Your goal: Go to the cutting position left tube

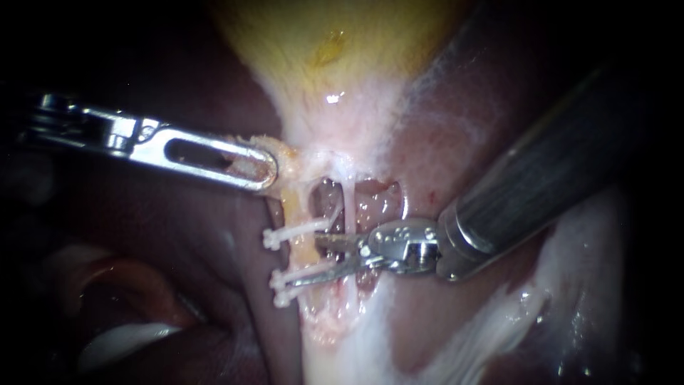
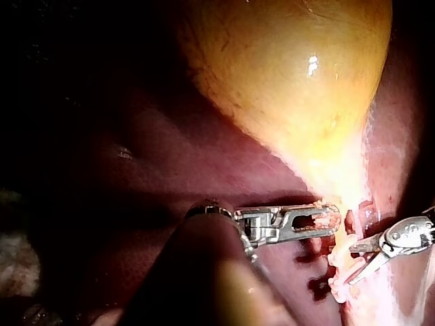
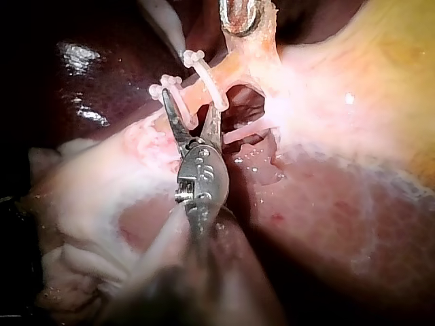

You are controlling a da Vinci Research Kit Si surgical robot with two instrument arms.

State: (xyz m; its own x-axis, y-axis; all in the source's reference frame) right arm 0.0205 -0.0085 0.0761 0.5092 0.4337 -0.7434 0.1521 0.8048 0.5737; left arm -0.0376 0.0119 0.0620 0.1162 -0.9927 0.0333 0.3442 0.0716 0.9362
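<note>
Positioning nearly complete: right instrument (image 1: 308, 260) jaws parted, apparently straddling the left tube (image 1: 292, 210) between clips (image 1: 274, 239) (contact unclear). Left instrument (image 1: 260, 167), far left, clamps gallbladder (image 1: 335, 64) tissue. Next: confirm tube centred between blades.

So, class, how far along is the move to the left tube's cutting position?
Done: clips sit on the left tube; the left instrument grips tissue. In hand: the right instrument has its end effector open around that tube, between clips. Left: little; the tube is uncut.
</note>
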